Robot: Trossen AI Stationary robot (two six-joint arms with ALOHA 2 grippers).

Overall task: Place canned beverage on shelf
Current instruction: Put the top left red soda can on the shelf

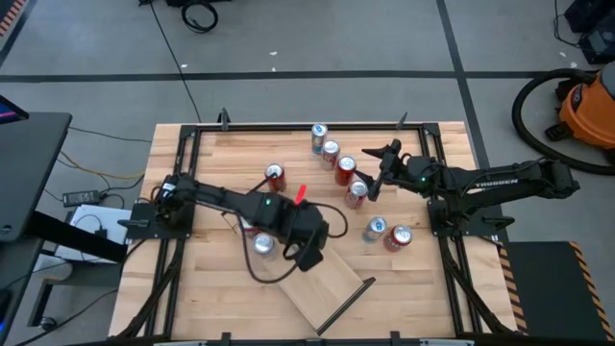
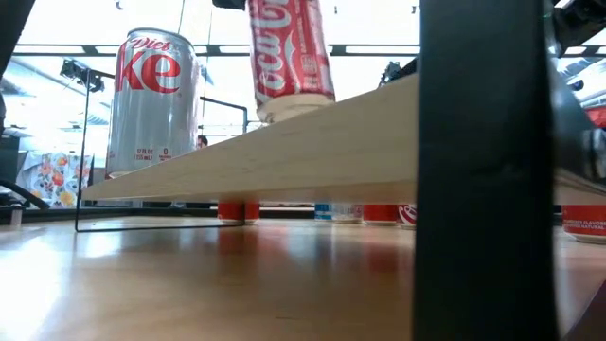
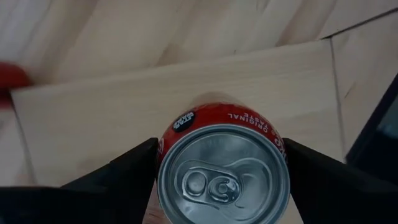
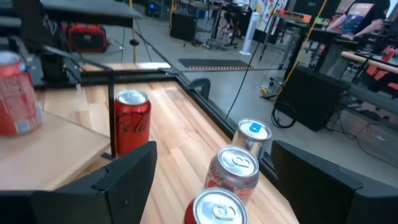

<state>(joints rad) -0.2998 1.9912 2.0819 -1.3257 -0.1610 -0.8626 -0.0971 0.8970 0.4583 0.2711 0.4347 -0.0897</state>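
Over the shelf we see the left gripper with a red cola can tilted between its fingers. The fingers flank the can closely and still hold it. In the low view the can's base hangs just above the shelf plank, beside a silver diet can farther along the shelf. The can's long axis is tilted, as is the gripper, so we judge the coming move a straightening and lowering. Well apart from the shelf, the right gripper hangs unclenched and empty over a row of cans.
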